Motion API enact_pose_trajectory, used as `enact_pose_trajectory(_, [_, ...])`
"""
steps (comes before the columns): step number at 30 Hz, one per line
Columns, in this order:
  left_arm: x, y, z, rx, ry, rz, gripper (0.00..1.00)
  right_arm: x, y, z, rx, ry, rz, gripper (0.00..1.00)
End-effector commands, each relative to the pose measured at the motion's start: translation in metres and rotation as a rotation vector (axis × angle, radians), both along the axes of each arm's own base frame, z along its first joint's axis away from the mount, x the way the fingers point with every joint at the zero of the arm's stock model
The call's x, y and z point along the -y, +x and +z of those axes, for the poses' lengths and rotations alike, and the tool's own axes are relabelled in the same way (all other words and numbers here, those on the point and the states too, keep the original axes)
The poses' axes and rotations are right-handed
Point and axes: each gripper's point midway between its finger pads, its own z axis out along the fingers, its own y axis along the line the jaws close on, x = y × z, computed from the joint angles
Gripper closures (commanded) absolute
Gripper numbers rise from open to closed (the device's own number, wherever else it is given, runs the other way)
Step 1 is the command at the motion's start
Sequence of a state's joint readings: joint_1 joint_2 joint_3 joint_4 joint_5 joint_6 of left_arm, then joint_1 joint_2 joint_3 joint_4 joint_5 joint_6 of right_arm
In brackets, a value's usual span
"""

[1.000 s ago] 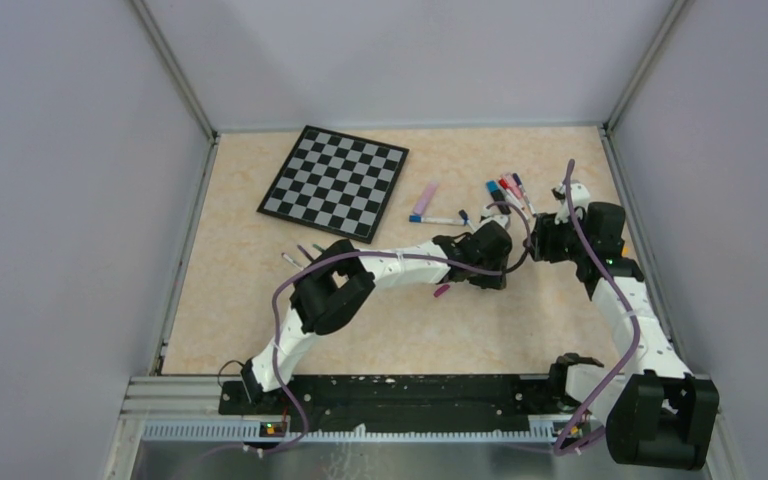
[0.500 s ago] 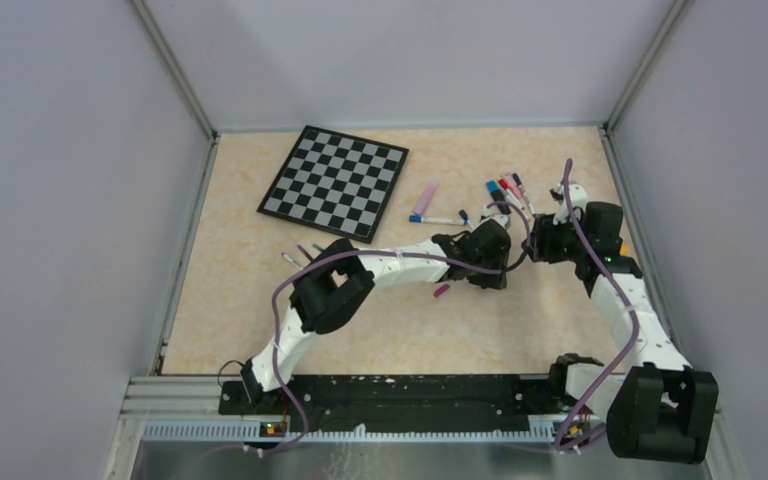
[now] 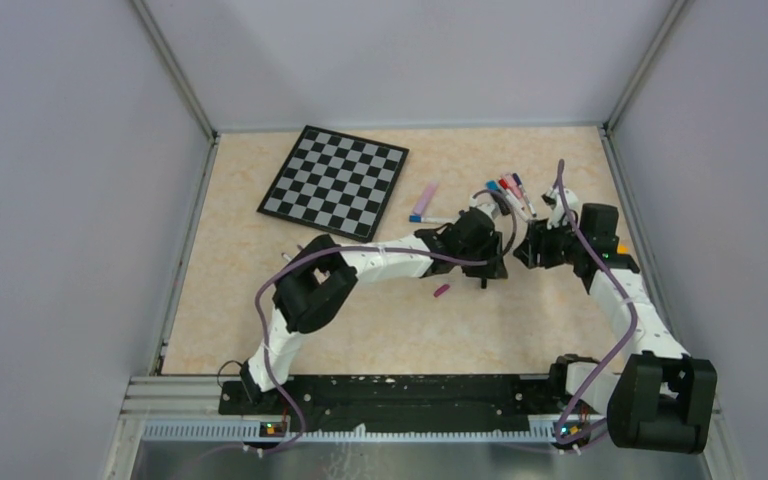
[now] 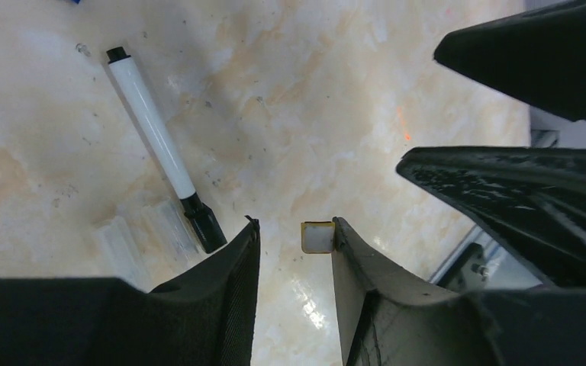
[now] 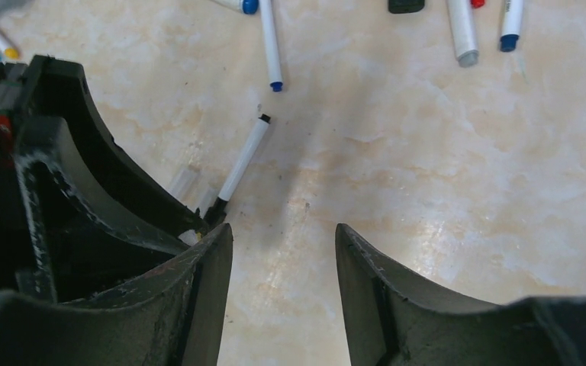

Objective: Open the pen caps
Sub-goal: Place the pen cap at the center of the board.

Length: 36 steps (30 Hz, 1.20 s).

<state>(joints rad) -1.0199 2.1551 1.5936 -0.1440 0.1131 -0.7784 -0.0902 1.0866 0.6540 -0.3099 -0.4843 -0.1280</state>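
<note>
In the left wrist view a white pen (image 4: 155,140) with a black cap (image 4: 204,223) lies on the table just left of my left gripper (image 4: 294,229). Its jaws stand open and hold nothing. A small yellow-rimmed white piece (image 4: 317,237) sits against the right finger's tip. My right gripper (image 5: 284,229) is open too, over bare table, close beside the left one (image 3: 482,262). The same pen (image 5: 243,162) lies just beyond its left finger. More capped pens (image 3: 505,186) lie in a bunch behind both grippers. A loose purple cap (image 3: 441,291) lies nearer the front.
A black-and-white chessboard (image 3: 335,181) lies at the back left. A pink pen (image 3: 423,199) and a blue-capped pen (image 3: 430,218) lie between it and the arms. Blue-tipped and grey-tipped pens (image 5: 272,46) line the top of the right wrist view. Grey walls enclose the table.
Both grippers stand roughly where they were over the table, the left one a little higher. The left arm's elbow swung left. Both stay open.
</note>
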Motion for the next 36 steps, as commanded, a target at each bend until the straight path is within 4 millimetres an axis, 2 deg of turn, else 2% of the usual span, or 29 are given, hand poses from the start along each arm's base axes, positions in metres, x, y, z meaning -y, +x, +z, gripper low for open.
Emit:
enact_pose_trajectory(1, [0.004, 0.002, 0.067, -0.012, -0.204, 0.058, 0.58, -0.009, -0.002, 0.021, 0.069, 0.019, 0.109, 0.48])
enact_pose_trajectory(4, [0.001, 0.001, 0.078, -0.050, -0.264, 0.086, 0.58, -0.016, -0.009, 0.028, 0.095, 0.041, 0.173, 0.47])
enact_pose_trajectory(11, [-0.018, -0.009, 0.073, -0.220, -0.297, 0.166, 0.60, -0.031, -0.021, 0.043, 0.155, 0.091, 0.290, 0.45])
enact_pose_trajectory(18, [-0.035, -0.015, 0.083, -0.261, -0.356, 0.233, 0.60, -0.046, -0.035, 0.055, 0.218, 0.136, 0.405, 0.42])
enact_pose_trajectory(28, [-0.052, -0.020, 0.102, -0.379, -0.518, 0.371, 0.59, -0.078, -0.072, 0.055, 0.360, 0.264, 0.669, 0.39])
enact_pose_trajectory(36, [-0.052, -0.024, 0.111, -0.468, -0.650, 0.390, 0.58, -0.083, -0.070, 0.055, 0.359, 0.343, 0.659, 0.38])
